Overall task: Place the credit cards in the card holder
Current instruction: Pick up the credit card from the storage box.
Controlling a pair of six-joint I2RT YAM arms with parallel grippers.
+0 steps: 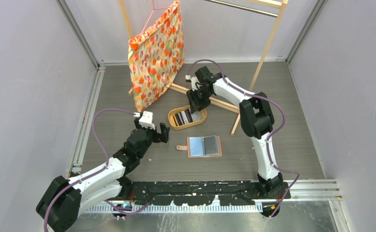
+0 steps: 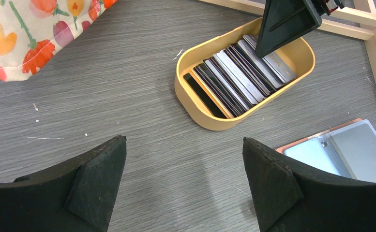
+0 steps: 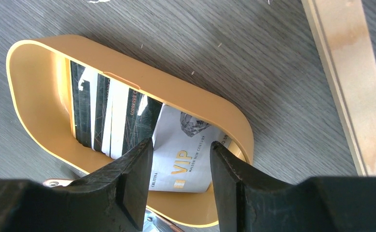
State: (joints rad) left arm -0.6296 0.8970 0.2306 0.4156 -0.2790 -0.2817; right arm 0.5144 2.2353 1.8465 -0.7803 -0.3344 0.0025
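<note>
Nearest me, the left gripper [image 1: 153, 131] hovers over the grey table [image 1: 282, 145] with its fingers spread wide and nothing between them. In the left wrist view the same gripper [image 2: 183, 141] looks down on bare wood grain.

At its three o'clock in the top view lies the card holder [image 1: 204, 146], opened flat, its pale-blue and grey pockets up and its snap tab pointing to nine o'clock. I see no card in it. Its corner also shows at the wrist view's lower right [image 2: 340, 145].

Just past it, at about eleven o'clock, sits the oval tan tray [image 1: 173, 113]. The credit cards [image 2: 234, 79] are all there, packed on edge in a leaning row, black, grey and white.

The right gripper [image 1: 195, 104] reaches down into the tray's far end. From its own camera [image 3: 181, 145] the fingers stand partly apart above a white VIP card [image 3: 186, 164], whose face runs behind both tips; they pinch nothing that I can make out.

Farthest, at the tray's eleven o'clock, a floral bag [image 1: 157, 58] hangs from a wooden rack [image 1: 268, 43].
</note>
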